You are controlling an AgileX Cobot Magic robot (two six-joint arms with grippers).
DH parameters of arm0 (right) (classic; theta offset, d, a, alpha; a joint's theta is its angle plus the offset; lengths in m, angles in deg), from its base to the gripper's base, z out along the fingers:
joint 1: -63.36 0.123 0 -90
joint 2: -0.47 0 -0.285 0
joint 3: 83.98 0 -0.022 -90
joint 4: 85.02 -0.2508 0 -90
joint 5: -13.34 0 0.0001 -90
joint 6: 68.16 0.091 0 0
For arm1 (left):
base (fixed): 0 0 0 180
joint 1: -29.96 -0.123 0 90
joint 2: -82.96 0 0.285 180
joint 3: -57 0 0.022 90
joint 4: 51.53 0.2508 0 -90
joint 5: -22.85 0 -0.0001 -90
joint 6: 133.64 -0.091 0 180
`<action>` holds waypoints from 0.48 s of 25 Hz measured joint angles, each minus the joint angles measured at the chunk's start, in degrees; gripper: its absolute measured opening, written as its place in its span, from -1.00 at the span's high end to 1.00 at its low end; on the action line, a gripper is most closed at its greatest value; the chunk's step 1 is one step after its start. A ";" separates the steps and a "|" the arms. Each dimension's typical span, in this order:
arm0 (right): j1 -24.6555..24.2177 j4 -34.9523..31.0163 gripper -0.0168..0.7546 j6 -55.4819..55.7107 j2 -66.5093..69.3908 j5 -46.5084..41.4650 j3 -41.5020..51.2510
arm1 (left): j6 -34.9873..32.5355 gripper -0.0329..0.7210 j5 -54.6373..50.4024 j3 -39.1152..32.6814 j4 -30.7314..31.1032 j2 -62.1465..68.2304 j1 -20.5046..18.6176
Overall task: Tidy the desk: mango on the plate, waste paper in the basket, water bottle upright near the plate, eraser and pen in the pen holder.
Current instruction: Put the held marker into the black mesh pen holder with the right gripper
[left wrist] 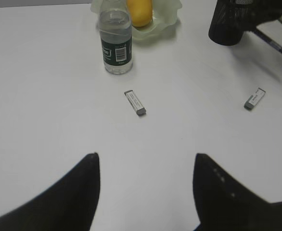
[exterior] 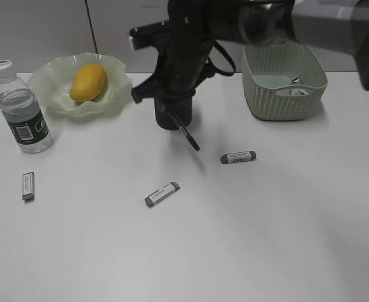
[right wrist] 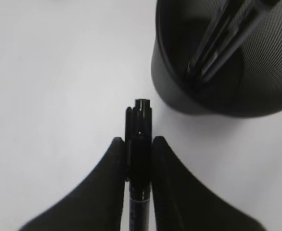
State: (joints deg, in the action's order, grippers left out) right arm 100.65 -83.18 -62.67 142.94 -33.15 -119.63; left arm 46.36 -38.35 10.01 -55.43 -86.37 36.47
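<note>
Gripping a black pen (right wrist: 139, 144) between closed jaws, the right gripper (right wrist: 139, 159) sits just beside the pen holder (right wrist: 223, 62), pen end pointing past the cup's near wall. Judgement: pen-into-holder step in hand. To do it well, lift enough to clear the rim, centre the pen tip over the opening, tilt the pen toward upright, then let go; releasing while it is slanted risks it catching on the rim or tipping the cup. Holder already has at least one dark pen-like item inside, so aim for the free side.

Pen looks slim, black, glossy, with a notched cap end; in the exterior view it (exterior: 186, 132) angles down from the arm toward the desk (exterior: 266, 239).

Left gripper (left wrist: 146, 192) hangs open over bare desk, holding nothing.

Elsewhere:
- mango (exterior: 87, 82) in the plate (exterior: 118, 100)
- water bottle (exterior: 21, 107) upright just beside the plate
- basket (exterior: 285, 94) holds something white
- three erasers remain on the desk (exterior: 28, 186) (exterior: 162, 194) (exterior: 238, 157)
</note>
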 joint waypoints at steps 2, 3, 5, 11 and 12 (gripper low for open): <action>0.00 0.06 0.60 -0.17 -2.82 3.05 -0.04 | 0.00 -0.32 0.00 0.00 0.00 0.00 0.00; 0.00 0.35 0.60 -0.23 -4.23 5.49 -0.04 | 0.00 -0.32 0.00 0.00 0.00 0.00 0.00; 0.00 1.76 0.60 -0.35 -6.44 10.97 -0.04 | 0.00 -0.32 0.00 0.00 0.00 0.00 0.00; 0.00 7.65 0.60 -0.37 -8.29 27.38 -0.11 | 0.00 -0.32 0.00 0.00 0.00 0.00 0.00; -0.15 8.56 0.60 -0.42 -8.06 29.51 -0.11 | 0.00 -0.32 0.00 0.00 0.00 0.00 0.00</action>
State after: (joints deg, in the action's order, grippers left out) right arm 100.49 -74.62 -63.09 134.89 -3.65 -119.75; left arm 46.36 -38.35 10.01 -55.43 -86.37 36.47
